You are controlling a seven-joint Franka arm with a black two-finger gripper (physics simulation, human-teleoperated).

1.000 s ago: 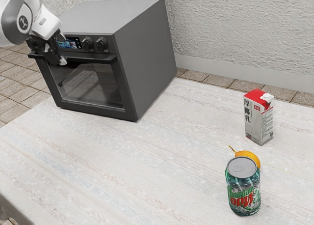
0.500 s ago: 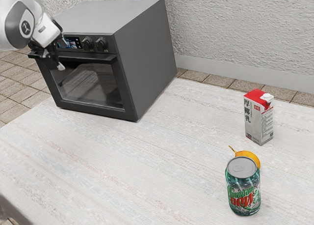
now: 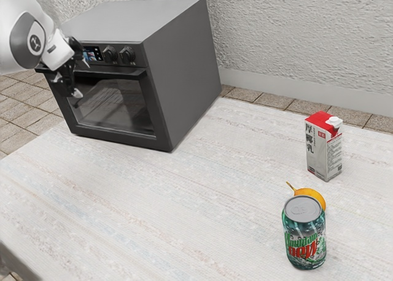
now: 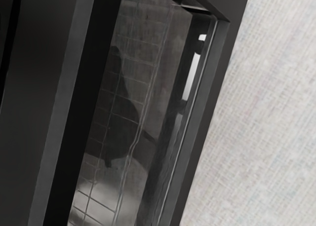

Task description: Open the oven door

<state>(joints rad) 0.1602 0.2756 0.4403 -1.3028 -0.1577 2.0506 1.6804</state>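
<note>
Clearly, the oven door [image 3: 109, 130] is shut, a dark, matte rectangular frame around smooth, glossy glass [image 3: 120, 106], set in the front of the boxy grey oven [image 3: 184, 72]. A long, flat-topped black handle [image 3: 120, 74] runs along its upper edge, just below the round, ridged knobs [image 3: 127, 54] and a small bright display [image 3: 92, 51]. At the handle's end toward the exterior view's left, the black gripper [image 3: 80, 78] leans down, its jaws standing well apart with nothing clamped between them, one tip above the level of the handle and the other below it, in front of the glass. Through the pane the wrist view shows a thin wire rack [image 4: 102, 127]. The oven stands on a pale table [image 3: 153, 207] with a faint woven grain. Well apart from it are an upright, square-sided red and white carton [image 3: 319, 149], a shiny green cylindrical can [image 3: 304, 238] and, between them, a rounded yellow-orange fruit [image 3: 317, 197] with a thin stem.
</note>
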